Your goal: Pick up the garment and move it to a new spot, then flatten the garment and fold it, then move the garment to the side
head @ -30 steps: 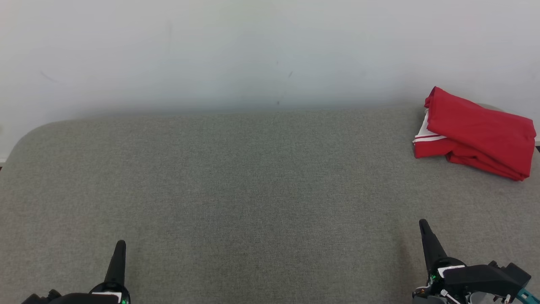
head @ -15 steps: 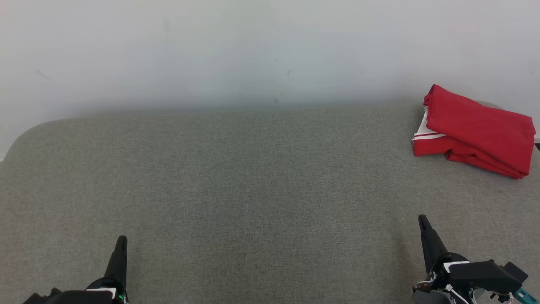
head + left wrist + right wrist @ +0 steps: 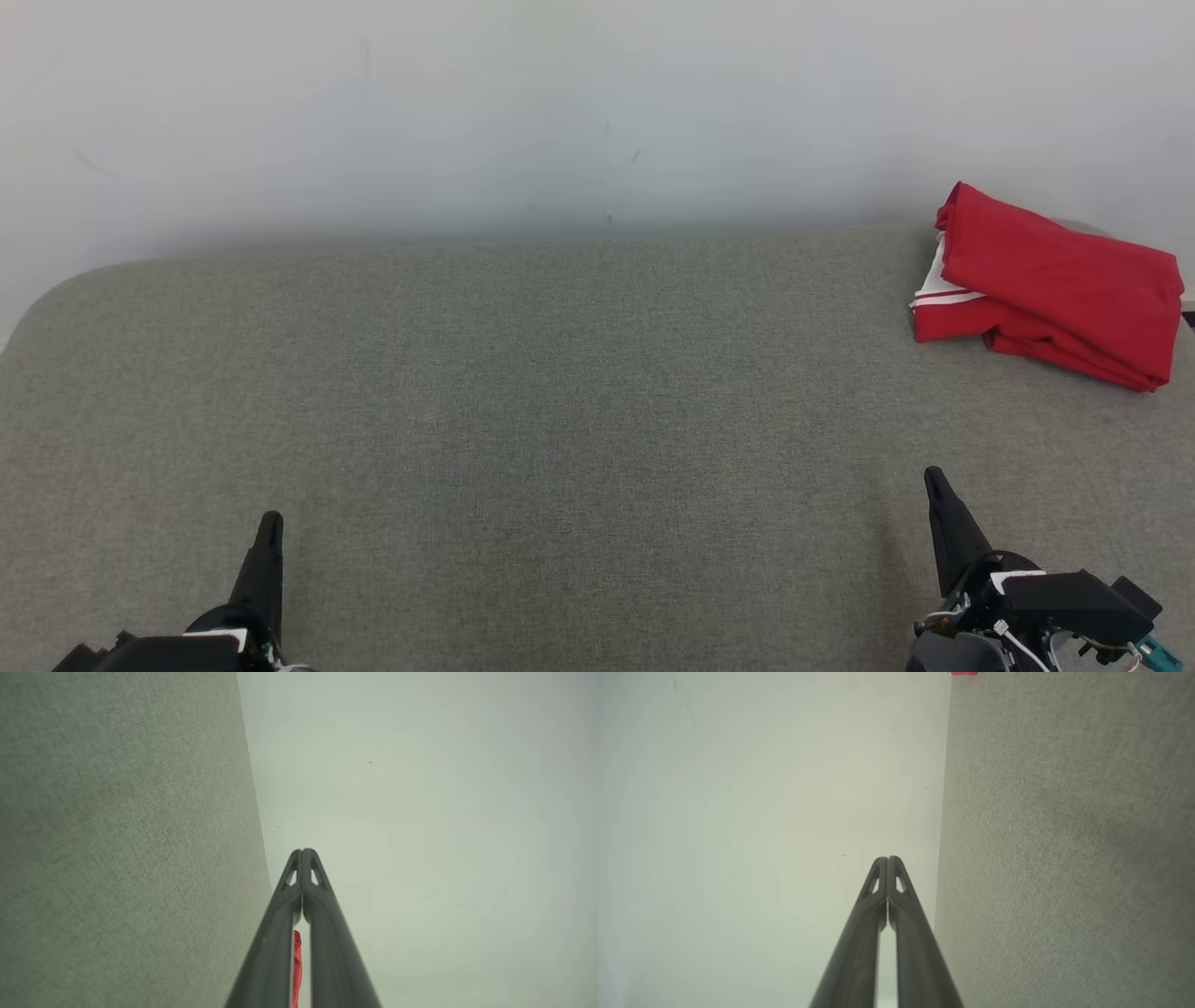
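Observation:
The garment [image 3: 1055, 285] is a red piece with white trim, folded into a thick bundle at the far right of the grey fabric surface [image 3: 579, 392], close to the wall. A sliver of the garment [image 3: 296, 966] shows red between the left fingers' bases in the left wrist view, far off. My left gripper [image 3: 269, 523] stands at the lower left, shut and holding nothing. My right gripper [image 3: 934, 481] rests at the lower right, also shut and holding nothing, well short of the garment. In both wrist views the tips [image 3: 302, 851] [image 3: 888, 858] meet.
A pale wall [image 3: 560, 112] rises right behind the grey surface. The surface's rounded far-left corner [image 3: 56, 280] marks its edge. A speck of red [image 3: 964, 673] sits at the top of the right wrist view.
The whole head view has slid slightly, so the camera moved. Both grippers stay shut and the garment lies as before.

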You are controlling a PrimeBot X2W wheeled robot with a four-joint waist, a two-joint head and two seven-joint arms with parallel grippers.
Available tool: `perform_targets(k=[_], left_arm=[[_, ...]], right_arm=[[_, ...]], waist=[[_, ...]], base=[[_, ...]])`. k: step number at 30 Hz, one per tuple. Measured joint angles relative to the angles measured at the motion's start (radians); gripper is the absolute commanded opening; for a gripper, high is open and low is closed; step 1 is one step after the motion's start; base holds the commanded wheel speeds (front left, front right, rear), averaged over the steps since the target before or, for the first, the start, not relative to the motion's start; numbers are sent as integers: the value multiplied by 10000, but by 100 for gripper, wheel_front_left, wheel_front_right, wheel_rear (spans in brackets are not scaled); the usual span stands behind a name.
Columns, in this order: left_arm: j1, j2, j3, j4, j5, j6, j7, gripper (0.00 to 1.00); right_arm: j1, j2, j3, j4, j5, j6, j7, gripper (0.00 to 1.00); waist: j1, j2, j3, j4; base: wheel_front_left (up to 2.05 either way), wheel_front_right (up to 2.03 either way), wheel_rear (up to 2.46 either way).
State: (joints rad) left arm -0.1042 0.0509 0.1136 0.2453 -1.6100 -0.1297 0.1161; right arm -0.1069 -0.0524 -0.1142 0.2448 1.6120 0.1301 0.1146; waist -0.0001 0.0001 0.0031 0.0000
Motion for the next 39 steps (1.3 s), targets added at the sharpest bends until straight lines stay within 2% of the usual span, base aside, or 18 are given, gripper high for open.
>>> perform_targets(k=[39], left_arm=[[-6, -2, 2, 2, -2, -12, 0, 0]], right_arm=[[-5, 2, -2, 2, 0, 0, 0, 0]], waist=[[1, 0, 0, 0]], base=[[0, 0, 0]])
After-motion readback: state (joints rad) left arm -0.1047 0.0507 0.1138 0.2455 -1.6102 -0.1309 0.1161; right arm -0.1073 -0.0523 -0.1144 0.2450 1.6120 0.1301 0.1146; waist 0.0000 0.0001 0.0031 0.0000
